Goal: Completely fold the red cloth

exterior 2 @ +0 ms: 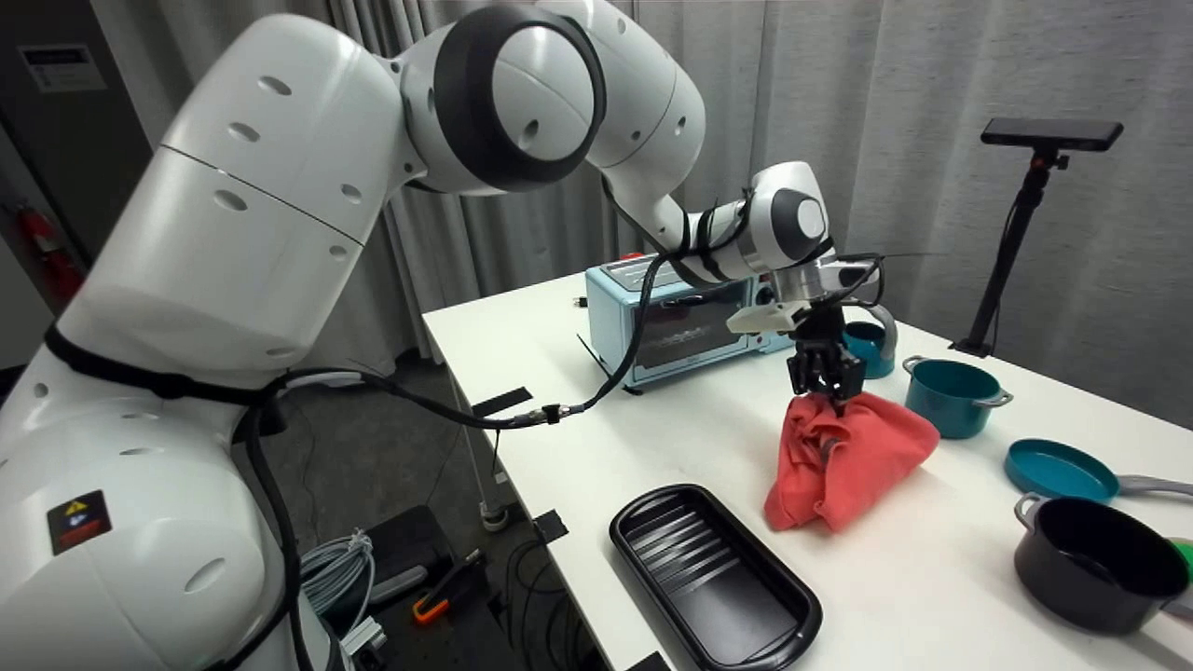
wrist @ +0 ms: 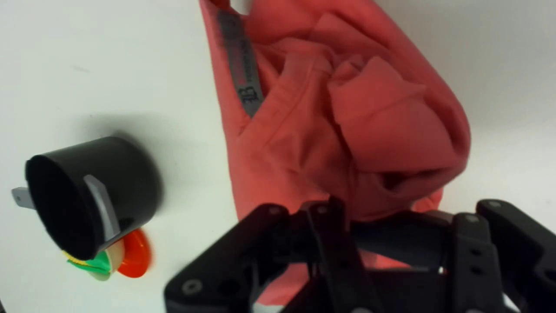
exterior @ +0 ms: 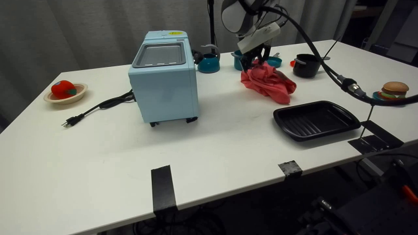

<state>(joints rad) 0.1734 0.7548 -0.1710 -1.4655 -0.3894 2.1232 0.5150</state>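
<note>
Red cloth (exterior 2: 871, 457), rumpled; under the tool (exterior 2: 827, 387), touching it

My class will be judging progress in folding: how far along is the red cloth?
Done: parts of the red cloth overlap, but no neat fold shows. In hand: the gripper is at the cloth; whether it grips is unclear. Left: probably most of it, since the cloth lies rumpled and likely needs flattening and squaring.
</note>
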